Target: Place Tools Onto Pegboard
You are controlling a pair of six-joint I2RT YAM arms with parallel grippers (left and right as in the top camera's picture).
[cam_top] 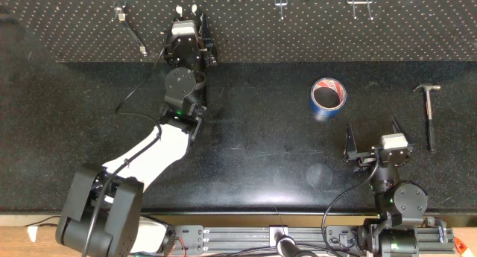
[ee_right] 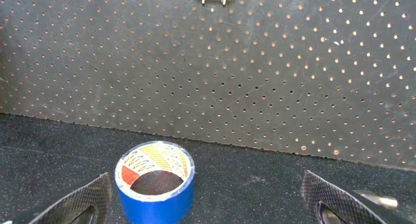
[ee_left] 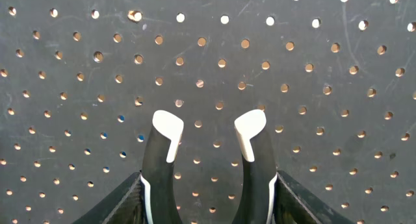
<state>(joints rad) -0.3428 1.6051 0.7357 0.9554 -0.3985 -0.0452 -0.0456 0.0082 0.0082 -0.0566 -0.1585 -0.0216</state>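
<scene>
— Where's the left tool (ee_left: 209,130)?
— Close up to the pegboard (ee_left: 305,42) and facing it, jaws apart with nothing between them. A slim metal implement (cam_top: 133,30) hangs on the board just to its left.
— And the right tool (cam_top: 370,138)?
— Spread wide over the bench (cam_top: 253,138) (nothing held). The blue tape roll (ee_right: 156,182) sits straight ahead of it, and the hammer (cam_top: 428,115) lies off to its right.
</scene>
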